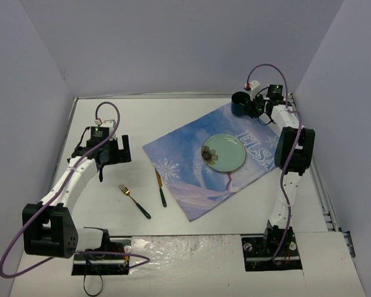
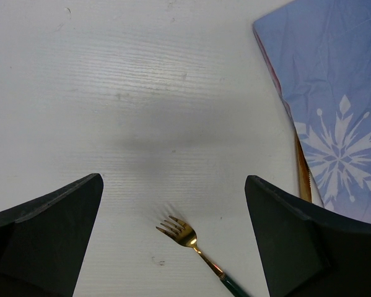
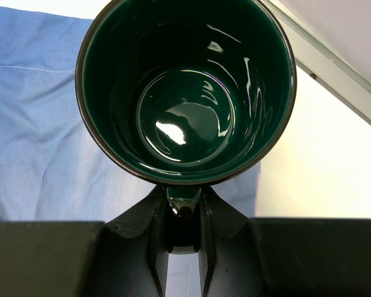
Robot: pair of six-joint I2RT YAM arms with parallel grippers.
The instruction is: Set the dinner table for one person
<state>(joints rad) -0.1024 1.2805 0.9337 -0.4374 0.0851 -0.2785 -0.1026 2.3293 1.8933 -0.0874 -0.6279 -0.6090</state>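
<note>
Right arm has the dark green mug (image 3: 185, 93) by its handle. The right gripper (image 3: 183, 213) is pinched tight on that little loop, one finger on each side, and the mug is upright with its glossy inside facing up. It's over the far corner of the blue Elsa cloth (image 1: 179, 158), close to the far right rail of the dinner table (image 1: 173, 117). Honestly can't tell if the base is touching the cloth or hanging just above it.

The left gripper (image 2: 173, 182) is spread wide with nothing in it, hovering over bare white tabletop on the left side.

The table itself is the big matte white top everything sits on, with the arms bolted at its near edge. The cloth lies at an angle across the right-middle part, and a pale green plate (image 1: 223, 153) sits roughly in the middle of it.

The fork (image 1: 134, 201) and knife (image 1: 161, 189) are both on bare table left of the cloth. The knife is just beside the cloth's left edge and the fork is a bit further left. Both have gold heads pointing away from the arm bases and dark handles pointing back toward them. From the left wrist view, the fork's tines show between the open fingers.
</note>
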